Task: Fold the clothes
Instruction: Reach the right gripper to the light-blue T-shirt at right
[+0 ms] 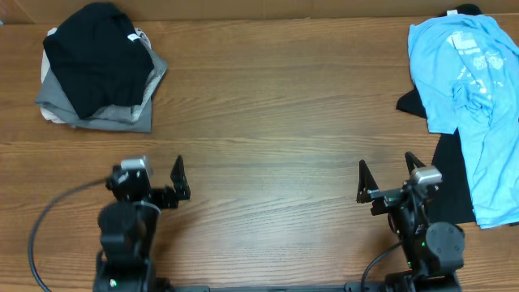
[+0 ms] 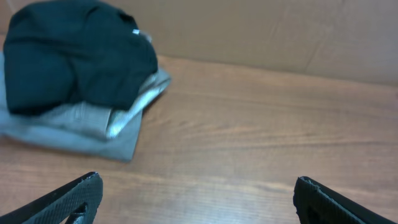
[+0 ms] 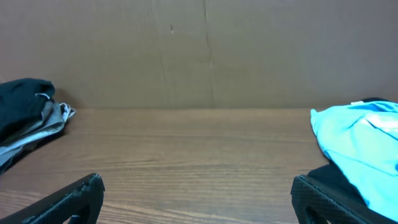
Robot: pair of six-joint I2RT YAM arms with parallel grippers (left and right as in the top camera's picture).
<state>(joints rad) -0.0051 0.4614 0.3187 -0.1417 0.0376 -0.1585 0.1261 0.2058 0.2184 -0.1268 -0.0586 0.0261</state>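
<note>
Jaws on both arms stand wide apart, gripping nothing. From your left gripper (image 2: 196, 186), a folded black garment (image 1: 97, 57) atop grey garments (image 1: 113, 120) lies at eleven o'clock, well apart. From your right gripper (image 3: 196, 183), the light-blue T-shirt (image 1: 474, 89) sprawls at one o'clock, draped over a spread black garment (image 1: 450, 186). Its white print is too small for you to read.

The counter (image 1: 268, 122) is smooth, faintly glossy wood-grain. At right, the light-blue T-shirt (image 1: 478, 105) is soft, crumpled cloth; upper left, a black garment (image 1: 97, 57) looks matt. The fingers (image 2: 74, 196) are matt black plastic.
</note>
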